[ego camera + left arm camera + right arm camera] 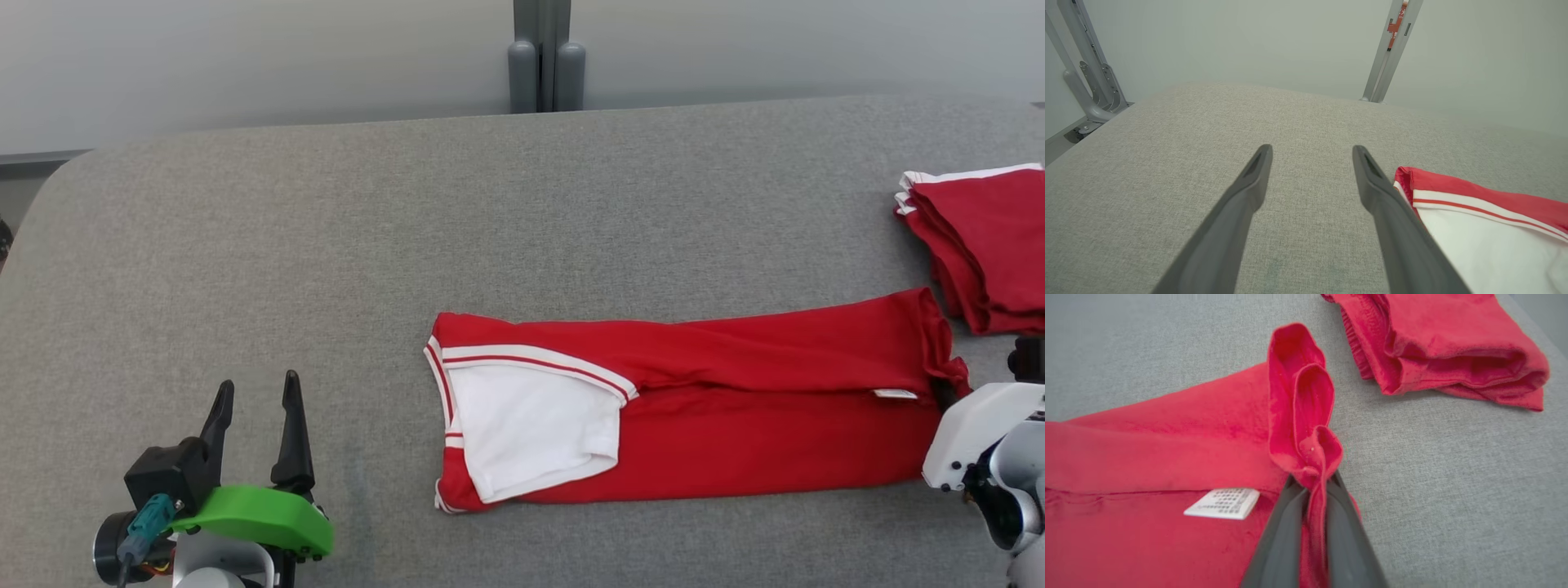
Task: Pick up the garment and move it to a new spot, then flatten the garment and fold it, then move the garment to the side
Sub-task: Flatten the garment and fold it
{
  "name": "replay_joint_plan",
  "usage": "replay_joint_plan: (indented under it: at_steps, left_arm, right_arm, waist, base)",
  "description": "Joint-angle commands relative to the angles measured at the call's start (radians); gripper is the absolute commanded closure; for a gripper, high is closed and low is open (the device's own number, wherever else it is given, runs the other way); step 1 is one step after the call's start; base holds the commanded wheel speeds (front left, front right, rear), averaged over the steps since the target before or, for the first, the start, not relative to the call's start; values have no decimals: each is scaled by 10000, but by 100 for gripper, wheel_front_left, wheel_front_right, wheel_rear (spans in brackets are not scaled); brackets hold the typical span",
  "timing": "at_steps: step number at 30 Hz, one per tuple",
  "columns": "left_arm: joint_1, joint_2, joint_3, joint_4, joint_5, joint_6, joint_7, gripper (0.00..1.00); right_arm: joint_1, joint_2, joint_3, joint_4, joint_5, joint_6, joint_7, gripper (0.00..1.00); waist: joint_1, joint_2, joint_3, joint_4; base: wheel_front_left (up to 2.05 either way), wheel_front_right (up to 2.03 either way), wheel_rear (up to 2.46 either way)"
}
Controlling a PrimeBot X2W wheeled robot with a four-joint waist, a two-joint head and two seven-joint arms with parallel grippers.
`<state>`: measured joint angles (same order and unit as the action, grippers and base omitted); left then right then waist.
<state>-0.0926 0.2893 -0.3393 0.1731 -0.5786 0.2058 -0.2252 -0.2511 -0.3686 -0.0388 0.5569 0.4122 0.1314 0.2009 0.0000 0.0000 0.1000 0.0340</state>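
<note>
even, soft light, faint shadows; right wrist view slightly blurred.

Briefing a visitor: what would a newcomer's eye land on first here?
The red garment with a white sleeve, stretched long across the middle of the grey table. At its right end the right gripper is shut on a bunched-up hem, and more folded red garments sit at the table's right edge.

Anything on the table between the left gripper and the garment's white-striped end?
Nothing: the head view shows bare grey table between the open left gripper and the garment.
</note>
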Motion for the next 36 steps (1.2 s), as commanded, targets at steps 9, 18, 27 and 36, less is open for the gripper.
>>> replay_joint_plan:
  at_steps: [9, 18, 27, 36]
  left_arm:
    - [36, 26, -202, 31, 24, -25, 113, 0]
    - [11, -59, -364, 135, -62, -115, 148, 0]
    - [-170, -148, -488, 231, -122, -209, 133, 0]
    - [-528, -384, -659, 428, -101, -324, 11, 0]
  right_arm:
    - [493, 791, 756, -1980, 1557, -8, 567, 100]
    - [914, 1520, 2024, -4357, 2706, -7, 1271, 100]
    - [494, 2715, 3458, -4712, 3090, -7, 1327, 100]
    - [-523, 3162, 4294, -2967, 3657, -7, 547, 100]
  waist:
    - [0, 0, -170, -32]
    - [0, 0, -266, 522]
    - [0, 0, -282, 1174]
    - [0, 0, -41, 1919]
  base:
    - [0, 0, 0]
    - [0, 0, 0]
    - [0, 0, 0]
    - [0, 0, 0]
